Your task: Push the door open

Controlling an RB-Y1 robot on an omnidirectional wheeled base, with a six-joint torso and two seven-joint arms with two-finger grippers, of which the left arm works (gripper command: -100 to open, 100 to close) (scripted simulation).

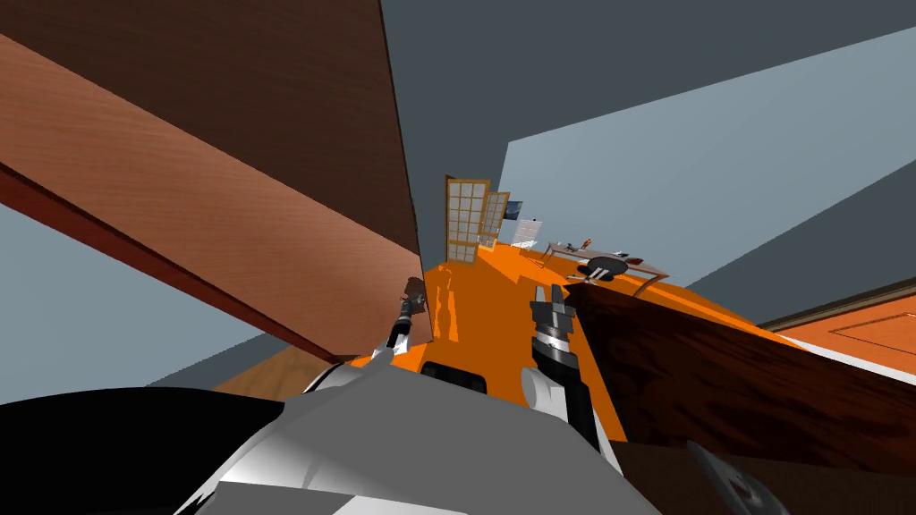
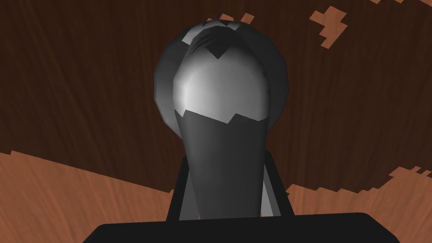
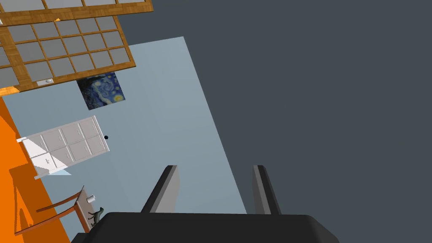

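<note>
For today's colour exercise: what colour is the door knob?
The knob is shiny grey; best in left wrist view.

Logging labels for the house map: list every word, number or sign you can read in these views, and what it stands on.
No readable text in any view.
The door and its knob: plain wood grain and plain grey, no lettering.
The painting: blue and yellow swirls, no words.
The white cabinet: nothing legible; any marks are too small to read.
</note>
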